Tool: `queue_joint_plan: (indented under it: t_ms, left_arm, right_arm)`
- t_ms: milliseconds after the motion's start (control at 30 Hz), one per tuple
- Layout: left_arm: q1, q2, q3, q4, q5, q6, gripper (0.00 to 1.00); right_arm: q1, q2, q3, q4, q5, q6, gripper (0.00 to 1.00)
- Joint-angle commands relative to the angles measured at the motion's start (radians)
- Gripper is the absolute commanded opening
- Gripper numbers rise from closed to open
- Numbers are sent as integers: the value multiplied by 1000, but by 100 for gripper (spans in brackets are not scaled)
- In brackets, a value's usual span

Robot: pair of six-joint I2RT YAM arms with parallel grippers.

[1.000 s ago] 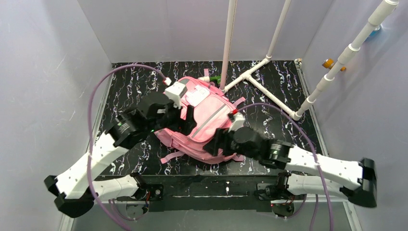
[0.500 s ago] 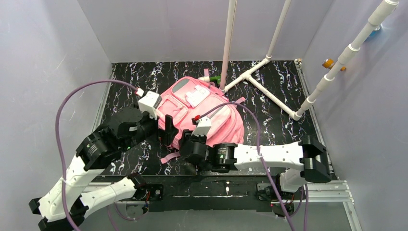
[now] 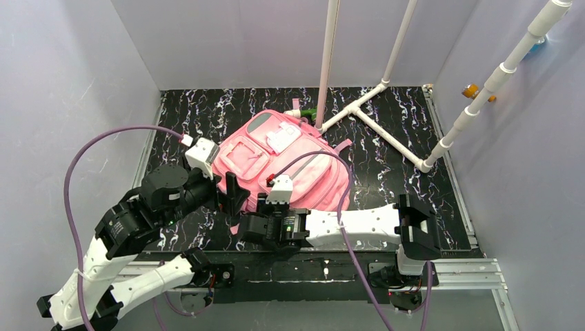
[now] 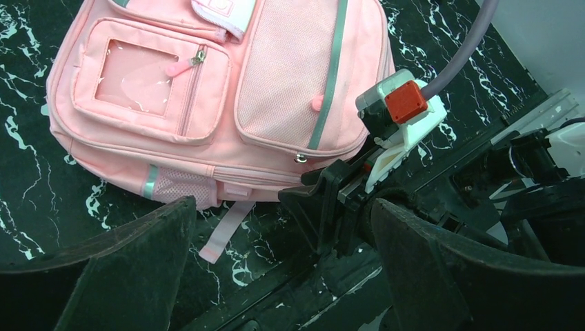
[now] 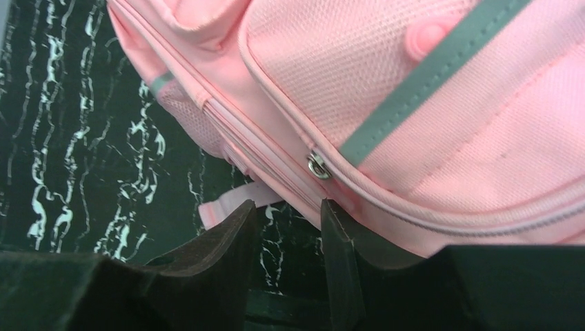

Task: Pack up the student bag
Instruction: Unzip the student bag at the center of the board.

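The student bag (image 3: 290, 158) lay flat on the black marbled table (image 3: 414, 179), front pockets up, around the middle. The left gripper (image 4: 283, 276) hovered off the bag's near left edge, jaws spread wide with nothing between them. The right gripper (image 5: 286, 227) sat low at the near edge beside a zipper pull (image 5: 317, 165), jaws narrowed to a slim, empty gap.

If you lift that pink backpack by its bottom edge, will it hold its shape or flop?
Probably flop: the backpack is soft fabric lying flat, so it would likely sag around a grip. It looks thin, so probably light. Pushed, it should slide or bunch rather than tip, its loose strap trailing.
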Motion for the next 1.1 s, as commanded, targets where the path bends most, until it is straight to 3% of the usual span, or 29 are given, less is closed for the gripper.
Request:
queue_joint_plan:
  t_ms: [0,133,267,533,800,1067]
  left_arm:
    - [6,-29,-28,-8,20,8,98]
    - [6,-56,-52,-2,33,-4,98]
    - [6,-72,-72,1,49,-15,98]
    - [7,-87,-78,5,39,-13,98]
    - [6,-85,-84,6,43,-13,98]
    - [7,-84,-96,21,55,-17,98]
  right_arm:
    - [13,-9,6,-126,56,112,49]
    - [16,-19,30,-161,68,73,50]
    - [16,-25,34,-99,23,-59,53]
    - [22,-74,-10,-13,-2,-111,51]
    - [22,-58,47,-99,12,-90,52]
    - [19,105,248,-384,166,21,54]
